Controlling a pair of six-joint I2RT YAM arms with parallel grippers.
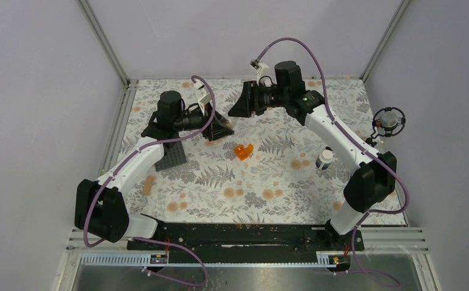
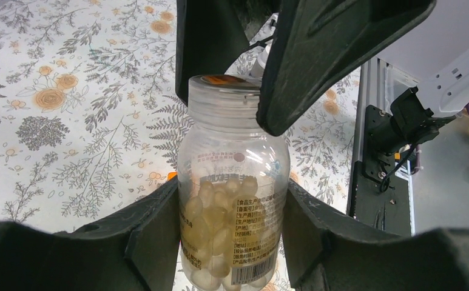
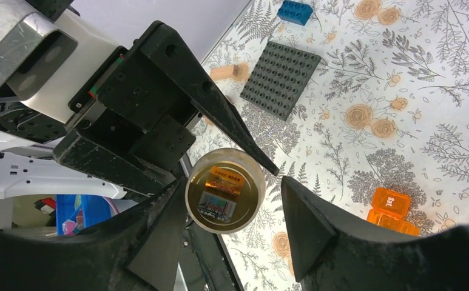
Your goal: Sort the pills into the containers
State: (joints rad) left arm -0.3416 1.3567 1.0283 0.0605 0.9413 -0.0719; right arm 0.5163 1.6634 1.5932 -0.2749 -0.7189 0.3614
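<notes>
My left gripper (image 2: 233, 200) is shut on the body of a clear bottle (image 2: 235, 157) and holds it off the table. Pale yellow pills (image 2: 216, 230) fill its lower half. My right gripper (image 3: 232, 182) stands open around the bottle's cap (image 3: 224, 200). One of its fingers (image 3: 159, 230) touches the cap, and a gap shows at the other. From above, both grippers (image 1: 222, 129) (image 1: 241, 108) meet at the table's far middle. A translucent orange hinged-lid box (image 1: 243, 151) lies at mid-table. A white-and-dark little bottle (image 1: 324, 159) stands to the right.
A dark grey studded plate (image 1: 171, 156) lies under the left arm, and a blue brick (image 3: 296, 11) lies beyond it. A small wooden block (image 1: 148, 185) rests at the left. A round black-framed device (image 1: 389, 120) sits at the right wall.
</notes>
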